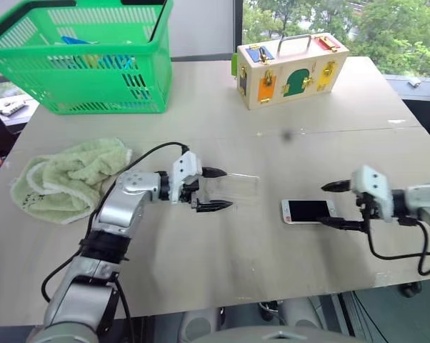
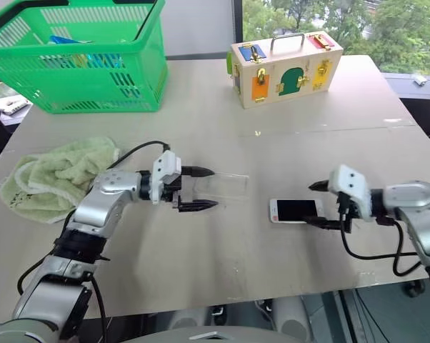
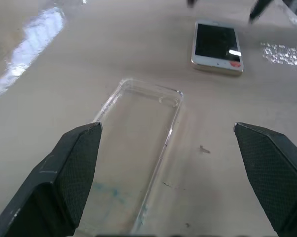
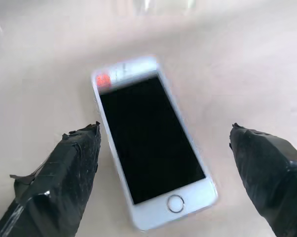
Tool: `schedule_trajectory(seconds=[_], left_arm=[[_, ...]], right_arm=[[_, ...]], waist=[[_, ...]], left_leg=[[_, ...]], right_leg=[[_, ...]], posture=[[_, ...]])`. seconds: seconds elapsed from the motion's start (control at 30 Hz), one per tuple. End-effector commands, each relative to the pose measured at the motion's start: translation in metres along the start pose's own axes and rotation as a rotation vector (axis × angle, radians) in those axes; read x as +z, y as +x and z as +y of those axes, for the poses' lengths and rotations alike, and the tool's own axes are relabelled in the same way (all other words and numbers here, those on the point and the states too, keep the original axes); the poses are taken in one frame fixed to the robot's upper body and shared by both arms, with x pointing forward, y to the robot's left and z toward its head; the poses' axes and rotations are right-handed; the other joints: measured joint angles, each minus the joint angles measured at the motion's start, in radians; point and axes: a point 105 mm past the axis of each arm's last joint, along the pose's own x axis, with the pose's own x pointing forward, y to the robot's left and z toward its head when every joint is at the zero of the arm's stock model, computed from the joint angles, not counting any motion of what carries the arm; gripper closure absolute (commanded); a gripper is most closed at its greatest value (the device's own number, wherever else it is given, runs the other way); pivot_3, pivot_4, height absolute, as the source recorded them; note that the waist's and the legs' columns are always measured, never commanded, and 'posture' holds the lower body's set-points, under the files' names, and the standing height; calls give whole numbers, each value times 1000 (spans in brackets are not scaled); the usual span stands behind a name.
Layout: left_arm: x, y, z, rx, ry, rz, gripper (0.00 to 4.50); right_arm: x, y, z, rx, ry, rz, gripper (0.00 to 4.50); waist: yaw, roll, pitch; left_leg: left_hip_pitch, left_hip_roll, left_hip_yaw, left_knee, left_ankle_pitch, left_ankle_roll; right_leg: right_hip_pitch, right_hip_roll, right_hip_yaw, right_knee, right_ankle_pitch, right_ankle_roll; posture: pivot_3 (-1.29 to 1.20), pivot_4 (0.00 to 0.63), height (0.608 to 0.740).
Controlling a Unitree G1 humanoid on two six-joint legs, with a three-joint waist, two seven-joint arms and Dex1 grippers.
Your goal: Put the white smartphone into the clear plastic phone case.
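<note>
Beige table (image 1: 222, 264) fills the frame, green basket (image 1: 86, 57) upper left, wooden latch box (image 1: 290, 68) upper centre-right, green towel (image 1: 68, 179) at left-centre. Left gripper (image 1: 216, 189) left of centre, fingers spread wide on either side of the near end of the clear plastic phone case (image 1: 236, 189), which lies flat at mid-frame, not clamped on it; right gripper (image 1: 336, 205) at right-centre, fingers apart, holding nothing. White smartphone (image 1: 308, 211) lies screen-up on the table right of centre, just beside the right gripper's tips and apart from the case.
</note>
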Motion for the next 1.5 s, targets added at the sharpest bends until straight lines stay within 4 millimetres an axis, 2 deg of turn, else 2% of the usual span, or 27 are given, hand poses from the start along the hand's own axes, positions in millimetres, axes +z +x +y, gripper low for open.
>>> schedule_trajectory(seconds=[0.03, 0.07, 0.13, 0.17, 0.23, 0.3, 0.5, 0.73, 0.83, 0.97, 1.07, 1.27, 1.3, 1.33, 1.5], left_arm=[[-4, 6, 5, -34, 37, 36, 1308], [-9, 8, 5, -58, 44, 64, 1520], [-17, 12, 5, -91, 65, 110, 2760], [-21, 14, 7, -97, 74, 127, 2997], [-24, 16, 8, -109, 80, 136, 3939], [-23, 17, 8, -120, 78, 123, 4368], [-21, 6, -2, -133, 48, 94, 4368], [-8, -12, -13, 34, -54, 51, 4368], [-4, -24, -25, 22, -41, 30, 4368], [-5, -46, -36, -79, 9, 38, 4368], [-5, -58, -33, -141, 44, 46, 4368], [-24, -69, -21, -218, 118, 153, 4368], [-27, -69, -20, -219, 125, 160, 3819], [-27, -70, -19, -215, 103, 151, 3595], [6, -66, -16, -93, -40, -34, 1324]], right_arm=[[32, -9, 23, -9, -18, -86, 0], [35, -9, 30, -18, -18, -96, 0], [38, -8, 39, -40, -12, -108, 0], [39, -7, 42, -57, -10, -112, 0], [38, -7, 44, -92, -2, -112, 0], [37, -8, 46, -124, 0, -113, 0], [39, -6, 48, -190, -12, -142, 0], [37, 4, 49, -200, -16, -153, 0], [39, 8, 51, -179, -22, -164, 0], [38, 11, 53, -137, -30, -164, 0], [38, 11, 52, -121, -40, -162, 0], [36, 11, 54, -106, -50, -152, 0], [36, 11, 54, -106, -50, -151, 0], [36, 11, 55, -106, -51, -150, 0], [36, 10, 55, -114, -50, -145, 0]], waist=[[-2, 0, 0], [-4, 0, 0], [-4, -1, 0], [-4, -1, 0], [-2, -1, -1], [-2, -1, -1], [-9, -1, -1], [-9, -1, -1], [-10, -1, -1], [-4, -1, -1], [-2, -1, -1], [-4, -1, -1], [-4, -1, -1], [-5, -1, -1], [-7, -1, -1]], left_leg=[[0, 0, 0, 0, 0, 0], [0, 0, 0, 0, 0, 0], [0, 0, 0, 1, 0, 0], [0, 0, 0, 1, 0, 0], [0, 0, -1, 2, 0, 0], [0, 1, 0, 2, 0, 0], [1, 1, -1, 3, 0, 0], [2, 4, -1, 2, 0, 0], [2, 4, 0, 2, 0, 0], [2, 4, -1, 2, 0, 0], [1, 3, -1, 3, 0, 0], [1, 2, -1, 3, 0, 0], [1, 2, -1, 3, 0, 0], [1, 2, 0, 3, 0, 0], [0, 2, 0, 3, 0, 0]], right_leg=[[0, 0, 0, 0, 0, 0], [0, 0, 0, 0, 0, 0], [0, 0, 0, 0, 0, -1], [0, 0, 0, 0, -1, -3], [1, -1, 0, 0, -2, -4], [1, -1, 1, 1, -2, -4], [2, -1, 1, 1, -2, -4], [1, 1, 3, 2, -2, -4], [0, 0, 4, 3, -2, -4], [0, 0, 3, 3, -2, -4], [0, -1, 2, 3, -2, -4], [0, -1, 2, 3, -2, -4], [0, -1, 3, 3, -2, -4], [0, -1, 3, 3, -2, -4], [-1, -1, 4, 2, -2, -4]], posture=[[0, 150, 740], [0, 150, 740], [0, 150, 740], [0, 150, 740], [0, 150, 740], [0, 150, 740], [0, 150, 740], [0, 150, 740], [0, 150, 740], [0, 150, 740], [0, 150, 740], [0, 150, 740], [0, 150, 740], [0, 150, 740], [0, 150, 740]])
